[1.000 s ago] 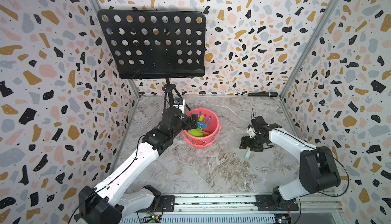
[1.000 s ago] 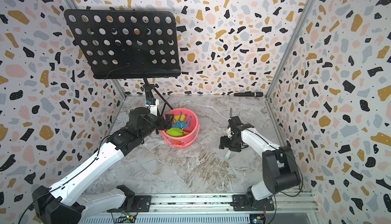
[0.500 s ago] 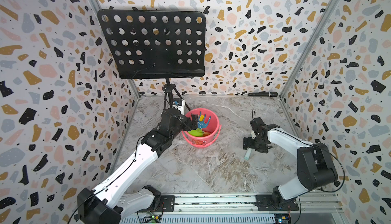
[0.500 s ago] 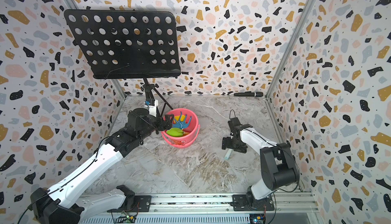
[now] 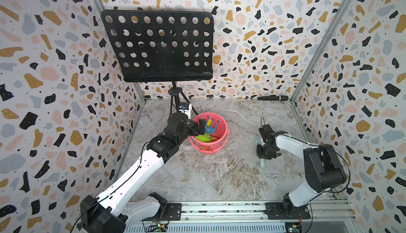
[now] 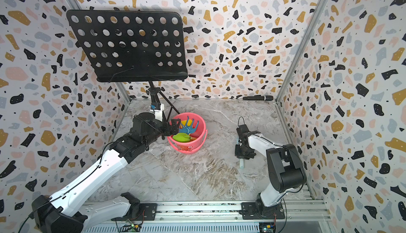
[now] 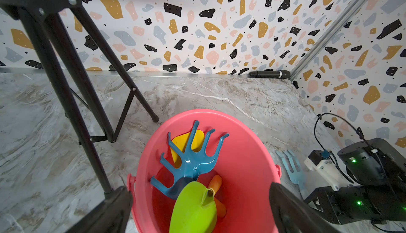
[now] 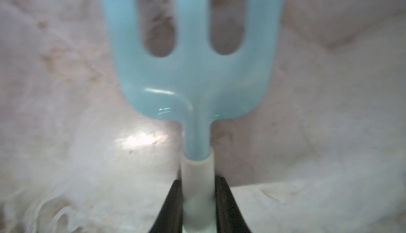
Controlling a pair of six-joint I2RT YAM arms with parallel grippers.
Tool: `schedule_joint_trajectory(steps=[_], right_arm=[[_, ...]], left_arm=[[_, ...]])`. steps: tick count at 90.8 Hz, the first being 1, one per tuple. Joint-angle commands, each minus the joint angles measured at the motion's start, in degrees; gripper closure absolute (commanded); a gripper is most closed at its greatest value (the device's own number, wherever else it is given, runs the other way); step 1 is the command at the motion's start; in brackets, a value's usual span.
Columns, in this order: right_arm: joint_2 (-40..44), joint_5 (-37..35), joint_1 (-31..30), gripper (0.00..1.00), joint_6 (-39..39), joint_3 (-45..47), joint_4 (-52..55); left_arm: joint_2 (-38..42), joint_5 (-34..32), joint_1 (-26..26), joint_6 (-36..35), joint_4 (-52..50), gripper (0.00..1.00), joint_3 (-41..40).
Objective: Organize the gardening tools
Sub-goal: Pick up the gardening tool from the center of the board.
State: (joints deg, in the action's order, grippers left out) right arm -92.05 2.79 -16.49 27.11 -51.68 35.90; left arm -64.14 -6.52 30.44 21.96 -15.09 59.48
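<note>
Gripping pale-blue fork (image 8: 193,78) by white handle (image 8: 197,168) in right hand (image 8: 198,182), tines straight ahead; pink bucket (image 5: 206,148) leftward, at wide-open left hand (image 5: 201,126).

- Bucket (image 7: 248,155): pink plastic, smooth, with a soft gloss on its inner wall.
- Dark blue rake (image 7: 191,161) inside the bucket: glossy moulded plastic, with bright glints along the tines.
- Green spade (image 7: 193,207) and yellow shovel (image 7: 183,140) inside the bucket: smooth plastic with a duller sheen.
- Pale-blue rake (image 8: 193,78), well apart from the bucket: shiny plastic head, matt white plastic handle.
- Worktop (image 5: 219,177) under the bucket: marble-look surface, smooth and lightly reflective.
- Music stand (image 5: 158,45) behind the bucket: black perforated plate, matt, apparently metal.
- Walls (image 5: 55,89) around the bucket: printed terrazzo pattern, flat and matt.
- Rail (image 5: 219,207) in front of the bucket: bare silvery metal.
</note>
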Motion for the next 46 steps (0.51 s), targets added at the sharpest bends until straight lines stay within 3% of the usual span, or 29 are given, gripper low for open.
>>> schedule_joint_trajectory(steps=[1,24,46], right_arm=[[2.68,3.48,-0.47,1.0,-1.6,0.19,0.56],[16.0,9.65,-1.14,1.0,-4.25,1.7,-3.82],[30.0,12.08,-5.15,1.0,-7.56,5.02,-11.14]], left_arm=[[-0.43,0.34,-0.08,1.86,-0.18,0.01,1.48],[-2.7,6.17,-0.1,5.88,-6.23,0.0,5.96],[-7.03,22.01,-0.05,7.51,-7.62,0.01,10.59]])
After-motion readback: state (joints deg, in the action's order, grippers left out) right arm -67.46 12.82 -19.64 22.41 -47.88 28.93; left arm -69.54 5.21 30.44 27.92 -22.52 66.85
